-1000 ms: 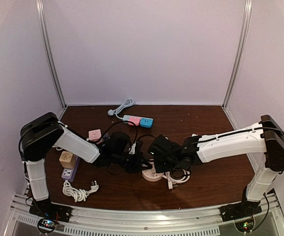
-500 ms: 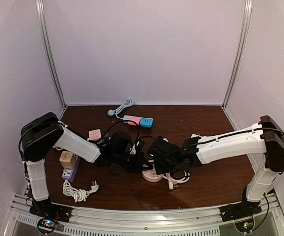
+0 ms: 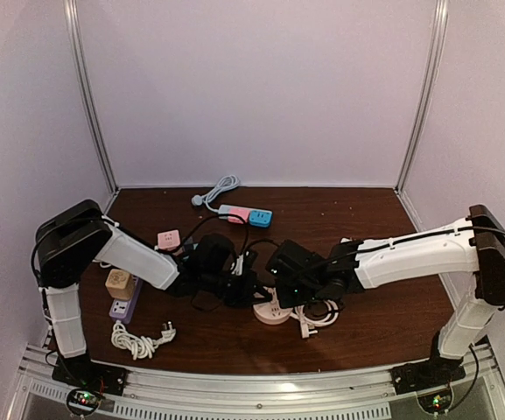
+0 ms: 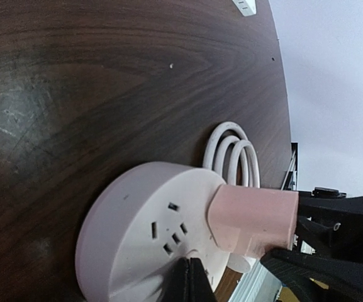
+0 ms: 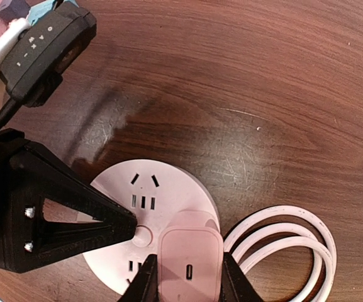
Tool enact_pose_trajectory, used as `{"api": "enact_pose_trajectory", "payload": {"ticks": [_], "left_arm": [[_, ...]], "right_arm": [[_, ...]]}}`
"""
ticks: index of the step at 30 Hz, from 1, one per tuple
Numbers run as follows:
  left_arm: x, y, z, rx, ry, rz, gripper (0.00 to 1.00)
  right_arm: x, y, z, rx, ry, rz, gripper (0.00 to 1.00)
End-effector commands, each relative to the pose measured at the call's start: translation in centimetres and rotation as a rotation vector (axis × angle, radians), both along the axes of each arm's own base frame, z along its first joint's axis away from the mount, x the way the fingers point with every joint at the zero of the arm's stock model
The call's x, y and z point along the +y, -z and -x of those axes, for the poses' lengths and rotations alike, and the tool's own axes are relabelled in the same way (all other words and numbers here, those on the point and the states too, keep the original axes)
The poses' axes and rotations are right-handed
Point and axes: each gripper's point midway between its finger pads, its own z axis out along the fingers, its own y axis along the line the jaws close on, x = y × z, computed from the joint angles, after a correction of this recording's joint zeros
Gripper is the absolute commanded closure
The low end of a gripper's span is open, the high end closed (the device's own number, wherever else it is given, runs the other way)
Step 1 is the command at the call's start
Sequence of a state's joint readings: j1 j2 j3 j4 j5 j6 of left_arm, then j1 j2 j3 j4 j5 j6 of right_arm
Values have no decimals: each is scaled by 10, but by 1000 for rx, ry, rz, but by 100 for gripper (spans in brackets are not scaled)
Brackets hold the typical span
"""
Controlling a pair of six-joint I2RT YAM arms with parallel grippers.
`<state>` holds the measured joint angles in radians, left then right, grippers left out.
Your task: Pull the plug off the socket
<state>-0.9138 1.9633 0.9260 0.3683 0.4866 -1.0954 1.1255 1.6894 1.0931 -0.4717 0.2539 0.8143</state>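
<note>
A round white socket [image 5: 145, 189] lies flat on the wooden table, and a pink plug [image 5: 190, 261] stands in its near right part. My right gripper [image 5: 190, 280] is shut on the plug, one finger on each side. My left gripper [image 4: 190, 280] is shut with nothing in it, its tips resting on the top of the socket [image 4: 143, 226] beside the plug [image 4: 253, 217]. From above, both grippers meet over the socket [image 3: 270, 313], left gripper [image 3: 252, 293] and right gripper [image 3: 280, 296], and the plug is hidden under them.
The socket's white cable [image 5: 288, 233] is coiled just to its right. A black wrist camera sits behind the left gripper. A pink and blue power strip [image 3: 245, 214] sits at the back. A pink cube [image 3: 168, 239], a wooden cube [image 3: 120, 283] and a white cable bundle [image 3: 138, 339] lie at the left.
The right wrist has shifted slightly right over the socket. The left arm holds still, and both sets of jaws stand as before.
</note>
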Motion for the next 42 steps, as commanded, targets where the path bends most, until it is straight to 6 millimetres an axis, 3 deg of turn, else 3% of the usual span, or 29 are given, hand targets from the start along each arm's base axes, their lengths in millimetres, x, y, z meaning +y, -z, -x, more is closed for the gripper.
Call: {"api": "enact_pose_trajectory", "payload": {"ticks": [1,16,30,36,42], "left_arm": [[84,106,31,174,-80,-443,100],[87,114,35,184,-75,-478,100],[85,120,38,196,-55,-510,100],[89,124,40,205,-58,-523,100],[92,126,43,210,-57,-531,100]], "right_arm": [[26,-43,-8,-129,-12,-14,89],[39,-56,-6,-198,-64,54,89],[46,-49,-5,-194,-90,96,90],[29,-54,-11,-190,-65,73,90],[7,-59,-20,-138,-32,-96,90]]}}
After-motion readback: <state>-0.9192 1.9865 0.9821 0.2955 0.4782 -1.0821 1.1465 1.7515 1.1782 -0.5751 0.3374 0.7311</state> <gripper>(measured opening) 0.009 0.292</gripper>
